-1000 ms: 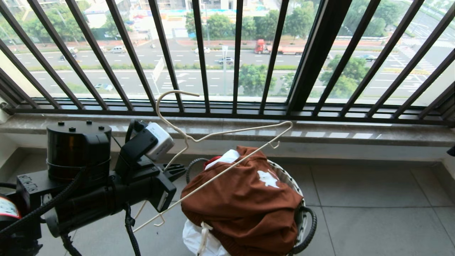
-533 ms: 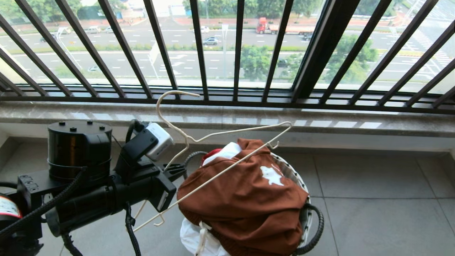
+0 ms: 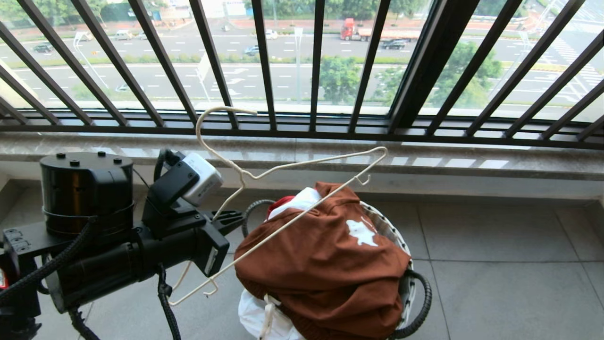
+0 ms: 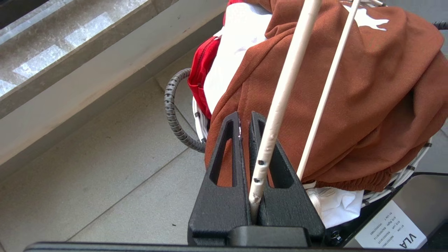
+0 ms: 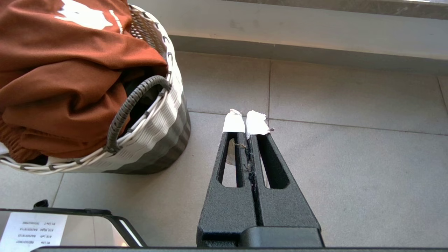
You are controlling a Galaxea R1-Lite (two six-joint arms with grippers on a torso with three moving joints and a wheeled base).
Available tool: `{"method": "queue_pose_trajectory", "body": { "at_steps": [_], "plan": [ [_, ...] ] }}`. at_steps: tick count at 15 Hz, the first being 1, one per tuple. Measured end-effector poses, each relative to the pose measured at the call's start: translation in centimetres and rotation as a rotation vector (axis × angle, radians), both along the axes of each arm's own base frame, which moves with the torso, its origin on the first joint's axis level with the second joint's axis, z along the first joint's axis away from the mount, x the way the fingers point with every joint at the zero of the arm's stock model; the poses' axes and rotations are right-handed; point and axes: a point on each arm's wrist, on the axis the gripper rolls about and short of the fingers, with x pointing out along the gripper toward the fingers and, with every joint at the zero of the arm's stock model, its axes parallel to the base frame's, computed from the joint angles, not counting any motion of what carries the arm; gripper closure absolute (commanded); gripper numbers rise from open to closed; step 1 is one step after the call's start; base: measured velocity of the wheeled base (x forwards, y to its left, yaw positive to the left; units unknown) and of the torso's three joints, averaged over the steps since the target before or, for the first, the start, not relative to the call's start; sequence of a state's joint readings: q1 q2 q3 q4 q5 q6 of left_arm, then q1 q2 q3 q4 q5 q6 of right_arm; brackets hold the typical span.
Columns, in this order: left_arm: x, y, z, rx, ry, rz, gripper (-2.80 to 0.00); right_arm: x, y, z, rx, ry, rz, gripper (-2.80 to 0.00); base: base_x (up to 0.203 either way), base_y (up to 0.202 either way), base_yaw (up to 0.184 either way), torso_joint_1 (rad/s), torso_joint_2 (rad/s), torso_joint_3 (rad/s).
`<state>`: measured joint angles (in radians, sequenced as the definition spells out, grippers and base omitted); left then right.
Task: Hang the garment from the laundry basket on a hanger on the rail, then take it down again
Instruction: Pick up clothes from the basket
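At lower left of the head view, the left claw pinches the hanger by one slanted wire arm. The garment heaps in the laundry basket at lower centre; soft, light and floppy, it is probably best taken at the elastic waistband. Only the right wrist view shows the right claw, pressed together and empty above the floor. Behind stands the balcony railing.

Basket before the railing
The shorts are heaped in the basket; the hanger is held over them from the left.
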<state>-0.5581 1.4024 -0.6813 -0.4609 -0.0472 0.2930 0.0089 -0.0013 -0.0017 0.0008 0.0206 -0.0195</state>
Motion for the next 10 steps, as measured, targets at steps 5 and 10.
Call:
{"method": "queue_pose_trajectory", "body": {
  "at_steps": [5,10],
  "plan": [
    [0.9,1.4,1.3,-0.028,-0.040,0.079,0.00,0.0,0.0,0.0,0.000,0.000,0.000,0.00,0.000,0.000,0.000,0.000,0.00,0.000],
    [1.8,1.6,2.1,-0.019,-0.061,0.169,0.00,0.0,0.0,0.0,0.000,0.000,0.000,0.00,0.000,0.000,0.000,0.000,0.00,0.000]
  ]
}}
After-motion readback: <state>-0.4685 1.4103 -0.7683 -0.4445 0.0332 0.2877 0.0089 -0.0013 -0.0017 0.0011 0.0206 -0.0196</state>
